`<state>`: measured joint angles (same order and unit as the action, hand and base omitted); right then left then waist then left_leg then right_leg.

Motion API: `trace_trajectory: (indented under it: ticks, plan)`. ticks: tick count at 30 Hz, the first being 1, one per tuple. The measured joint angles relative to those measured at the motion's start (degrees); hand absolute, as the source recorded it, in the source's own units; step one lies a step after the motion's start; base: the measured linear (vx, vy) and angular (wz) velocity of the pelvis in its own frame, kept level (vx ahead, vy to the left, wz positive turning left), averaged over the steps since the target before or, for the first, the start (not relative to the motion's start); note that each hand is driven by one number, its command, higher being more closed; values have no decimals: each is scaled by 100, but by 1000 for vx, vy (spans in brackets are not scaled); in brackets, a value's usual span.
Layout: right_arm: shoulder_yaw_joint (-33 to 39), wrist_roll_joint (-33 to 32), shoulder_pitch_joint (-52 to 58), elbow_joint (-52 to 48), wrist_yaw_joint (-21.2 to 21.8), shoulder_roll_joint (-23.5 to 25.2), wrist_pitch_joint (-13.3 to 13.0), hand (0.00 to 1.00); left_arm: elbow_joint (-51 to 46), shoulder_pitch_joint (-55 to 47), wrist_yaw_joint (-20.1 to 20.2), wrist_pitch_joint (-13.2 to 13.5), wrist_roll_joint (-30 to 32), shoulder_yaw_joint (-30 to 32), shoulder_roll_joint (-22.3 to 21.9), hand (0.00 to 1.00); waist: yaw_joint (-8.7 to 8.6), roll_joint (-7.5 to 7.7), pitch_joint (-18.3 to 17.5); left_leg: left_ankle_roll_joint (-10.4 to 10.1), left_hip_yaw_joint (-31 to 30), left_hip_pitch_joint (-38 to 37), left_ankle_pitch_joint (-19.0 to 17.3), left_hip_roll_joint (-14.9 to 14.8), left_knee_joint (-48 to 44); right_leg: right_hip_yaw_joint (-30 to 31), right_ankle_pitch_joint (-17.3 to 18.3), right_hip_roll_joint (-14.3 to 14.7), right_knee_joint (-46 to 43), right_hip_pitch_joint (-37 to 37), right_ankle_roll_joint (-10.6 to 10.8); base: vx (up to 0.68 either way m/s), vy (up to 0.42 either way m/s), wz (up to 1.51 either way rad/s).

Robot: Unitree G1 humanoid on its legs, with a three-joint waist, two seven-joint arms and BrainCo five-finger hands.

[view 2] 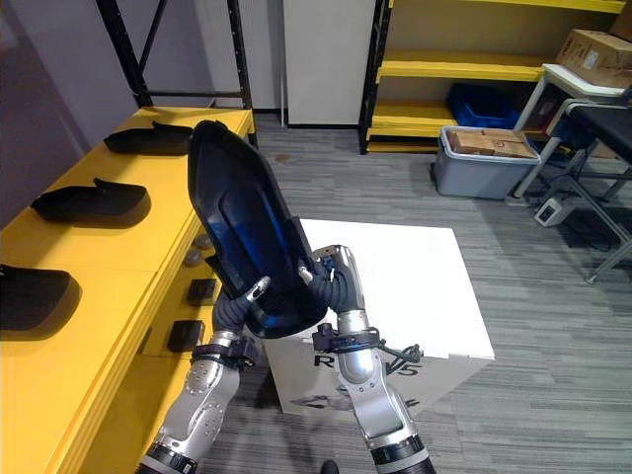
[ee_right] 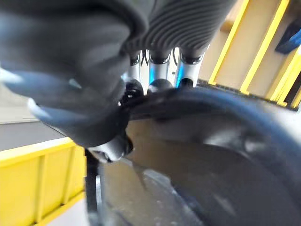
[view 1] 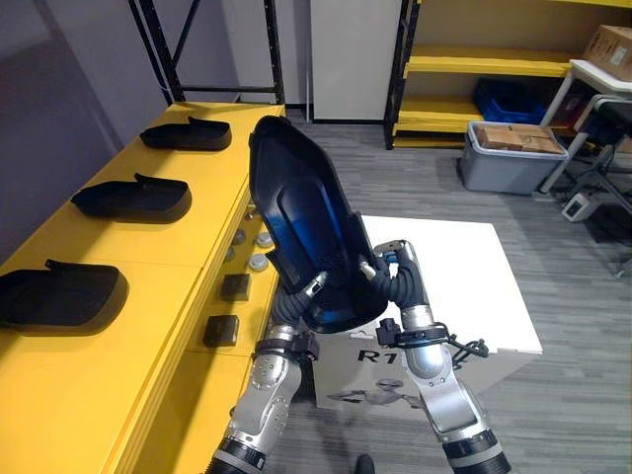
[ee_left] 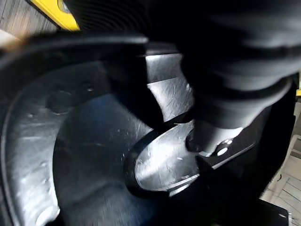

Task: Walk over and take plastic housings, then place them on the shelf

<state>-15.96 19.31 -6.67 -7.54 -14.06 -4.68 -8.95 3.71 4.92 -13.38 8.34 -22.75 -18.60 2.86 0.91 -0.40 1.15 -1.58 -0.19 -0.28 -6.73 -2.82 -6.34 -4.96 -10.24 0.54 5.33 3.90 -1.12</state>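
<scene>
Housing (view 1: 296, 212) aloft beside shelf (view 1: 148, 257) edge

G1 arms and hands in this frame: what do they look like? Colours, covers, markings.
The left arm and right arm are silver-grey shells with black bands at the joints. The left hand and right hand each have a dark ribbed cover over the back and wrist, and dark-covered fingers with silver tips. Bluish glints show at the right hand's finger bases.
</scene>
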Motion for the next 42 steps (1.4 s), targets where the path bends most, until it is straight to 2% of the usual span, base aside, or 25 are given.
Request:
trace_trajectory:
  ticks: [7,10,12,13,16,19,22,24,28,29,32,33,36,39,42]
  plan:
    - [478,-1265,269,-91,627,17,-208,0,-151,-8,71,-126,793,160,-46,100,13,11,-24,-1,-12,-22,4,-3,8,-18,0,0,-2,-27,0,18,36,2]
    - [934,-1998,398,-410,854,141,-340,0,-317,-44,256,-138,1057,323,-247,100,13,13,-23,1,-11,-83,3,-4,25,-16,4,1,-2,-80,5,15,39,0]
    - [1712,-2417,440,-603,820,328,-370,0,-560,-169,371,-128,1066,534,-298,100,6,16,-23,1,-6,-91,3,-4,38,-10,15,1,-1,-87,19,0,0,0]
    - [2331,-2657,456,-612,780,327,-370,0,-742,-280,405,-109,1067,696,-296,100,4,17,-23,0,-3,-93,2,-3,40,-7,55,0,-1,-88,75,0,0,0]
    - [3490,-2973,680,-604,596,255,-373,0,-971,-533,412,-43,1055,1176,-257,100,-11,18,-22,-2,0,-102,2,-13,60,-4,71,9,0,-87,85,0,0,0]
    - [4158,-3023,985,-344,472,228,-380,0,-1175,-802,406,-32,1051,1442,-247,100,-38,18,-22,-5,5,-106,1,-26,80,0,85,17,0,-77,90,0,0,0]
    - [4530,-2921,1192,202,376,229,-375,0,-1479,-1050,420,-4,1053,1541,-243,100,-74,18,-22,-6,16,-104,1,-26,99,10,92,17,0,-60,94,0,0,0]
    - [4756,-2833,1370,990,323,229,-351,0,-1682,-1172,467,13,1055,1665,-248,100,-85,18,-23,-7,38,-90,0,-25,111,57,94,16,0,-27,96,0,0,-6]
    - [4790,-2827,1652,2409,472,234,-204,0,-1854,-1333,489,63,1059,1930,-277,100,-149,19,-23,-9,67,-57,-3,-26,120,88,95,17,-1,19,99,21,25,-4]
    - [4772,-2827,1794,3033,617,237,-94,0,-1894,-1383,502,71,1067,1947,-294,100,-157,18,-23,-10,67,-57,-4,-24,126,88,99,14,-2,21,104,31,40,0]
    - [4610,-2831,1921,3684,840,233,-20,0,-1910,-1454,538,95,1067,1967,-307,100,-161,20,-22,-9,67,-62,-5,-15,144,89,98,7,-5,21,104,23,47,0]
    - [4353,-2827,2064,4001,1008,236,44,0,-1910,-1496,601,96,1067,2002,-312,100,-151,23,-20,-8,63,-65,-5,-10,150,87,97,3,-19,18,103,19,42,1]
    - [3728,-2821,2250,4439,1337,264,148,0,-1910,-1606,661,98,1067,2057,-312,100,-162,31,-15,-7,57,-65,-4,-2,153,82,98,-6,-30,13,104,12,40,1]
    - [3454,-2786,2247,4944,1565,276,200,0,-1909,-1690,661,98,1069,2066,-312,100,-152,44,-7,4,-5,-55,4,10,167,3,100,-26,-30,0,106,0,32,11]
    - [3223,-2671,2227,5207,1618,274,227,0,-1908,-1733,659,97,1073,2152,-332,100,-138,60,3,26,-95,-31,21,31,202,-66,109,-57,-31,-3,116,1,39,19]
